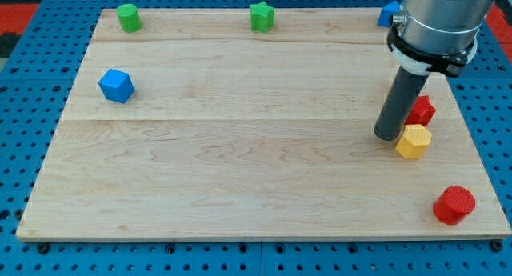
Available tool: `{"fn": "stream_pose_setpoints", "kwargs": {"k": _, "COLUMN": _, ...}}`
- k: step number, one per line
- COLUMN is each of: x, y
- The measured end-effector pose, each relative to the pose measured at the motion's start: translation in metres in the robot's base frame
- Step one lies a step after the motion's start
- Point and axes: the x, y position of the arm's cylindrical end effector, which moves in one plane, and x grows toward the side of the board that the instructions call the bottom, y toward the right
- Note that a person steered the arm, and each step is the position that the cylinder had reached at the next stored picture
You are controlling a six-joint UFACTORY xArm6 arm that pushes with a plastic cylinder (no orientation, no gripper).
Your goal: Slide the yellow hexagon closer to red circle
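Resting on the bench (240, 172) near its right edge, my tip (390, 137) touches the upper-left side of the yellow hexagon (414, 142), with a red block (421, 110) of unclear shape just above the hexagon. The tool is a plain rod with nothing to spread or pinch, so it holds nothing. Since the red circle (454, 204) lies toward the view's bottom right of the hexagon, well apart, a push down and rightward looks like what the move calls for.

I see a pale wooden board (240, 148) of joined planks filling most of the view, evenly lit. Under it lies a blue pegboard surface (32, 84) with regular holes, and red patches (20, 16) show at the view's top corners.
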Motion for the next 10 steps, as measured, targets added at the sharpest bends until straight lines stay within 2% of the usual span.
{"fn": "stream_pose_setpoints", "kwargs": {"k": 2, "x": -0.009, "y": 0.015}}
{"fn": "stream_pose_setpoints", "kwargs": {"k": 4, "x": 0.010, "y": 0.021}}
{"fn": "stream_pose_setpoints", "kwargs": {"k": 6, "x": 0.004, "y": 0.037}}
{"fn": "stream_pose_setpoints", "kwargs": {"k": 10, "x": 0.039, "y": 0.053}}
